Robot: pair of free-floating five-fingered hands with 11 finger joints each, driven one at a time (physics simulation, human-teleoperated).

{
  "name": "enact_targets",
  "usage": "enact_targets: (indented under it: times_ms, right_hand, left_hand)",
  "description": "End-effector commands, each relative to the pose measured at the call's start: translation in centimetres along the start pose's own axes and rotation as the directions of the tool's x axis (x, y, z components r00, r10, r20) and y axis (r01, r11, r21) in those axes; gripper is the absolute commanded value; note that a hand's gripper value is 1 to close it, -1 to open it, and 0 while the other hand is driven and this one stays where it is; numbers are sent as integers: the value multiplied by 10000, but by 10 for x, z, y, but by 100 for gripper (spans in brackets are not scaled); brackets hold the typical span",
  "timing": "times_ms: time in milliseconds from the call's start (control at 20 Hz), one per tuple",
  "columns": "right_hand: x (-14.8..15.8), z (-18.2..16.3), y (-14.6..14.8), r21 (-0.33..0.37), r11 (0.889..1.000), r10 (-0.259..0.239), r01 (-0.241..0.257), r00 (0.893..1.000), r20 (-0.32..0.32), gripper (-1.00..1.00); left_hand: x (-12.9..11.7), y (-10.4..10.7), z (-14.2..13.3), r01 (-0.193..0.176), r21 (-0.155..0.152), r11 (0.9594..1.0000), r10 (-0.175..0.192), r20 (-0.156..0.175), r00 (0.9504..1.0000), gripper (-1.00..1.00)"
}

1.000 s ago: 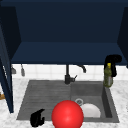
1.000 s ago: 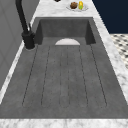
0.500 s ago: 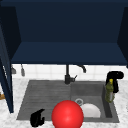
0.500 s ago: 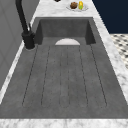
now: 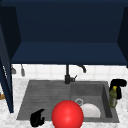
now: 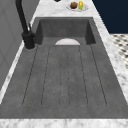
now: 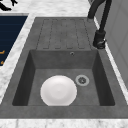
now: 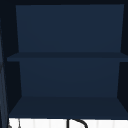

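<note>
My right hand (image 5: 118,84) hangs over the counter just right of the sink, its fingers curled round the top of a yellow-green bottle (image 5: 113,98) that hangs upright below it, beside the basin's right wall. My left hand (image 5: 37,118) floats low at the drainboard's front left corner with relaxed fingers and holds nothing; the same hand (image 7: 5,5) appears at the far end in the right side view. A white plate (image 5: 90,110) (image 7: 58,90) lies in the basin next to the drain (image 7: 82,80).
A red ball (image 5: 67,115) sits at the sink's front edge, covering part of the plate. The black faucet (image 5: 68,75) (image 7: 100,37) stands behind the sink. An open navy cabinet (image 8: 65,57) hangs above. A plate of fruit (image 6: 76,5) rests on the far counter.
My right hand has moved down and a little right with the bottle, from beside the cabinet's lower edge to the sink's right rim. The left hand has stayed put.
</note>
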Motion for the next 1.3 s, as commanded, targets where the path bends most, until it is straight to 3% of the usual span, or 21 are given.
enact_targets:
  times_ms: [0, 600, 950, 1250]
  right_hand:
    - [-23, -26, 14, -480, 9973, -564, 561, 9984, -37, 100]
    - [-88, -119, 21, -123, 9997, -190, 191, 9997, 145, 100]
    - [-127, -172, 13, -145, 9995, -290, 292, 9994, 195, 100]
    - [-162, -219, 28, -186, 9981, -581, 583, 9982, 146, 100]
  left_hand:
    - [0, 0, 0, 0, 0, 10000, 0, 0, 10000, 0]
    - [0, 0, 0, 0, 0, 10000, 0, 0, 10000, 0]
    - [0, 0, 0, 0, 0, 10000, 0, 0, 10000, 0]
    - [0, 0, 0, 0, 0, 10000, 0, 0, 10000, 0]
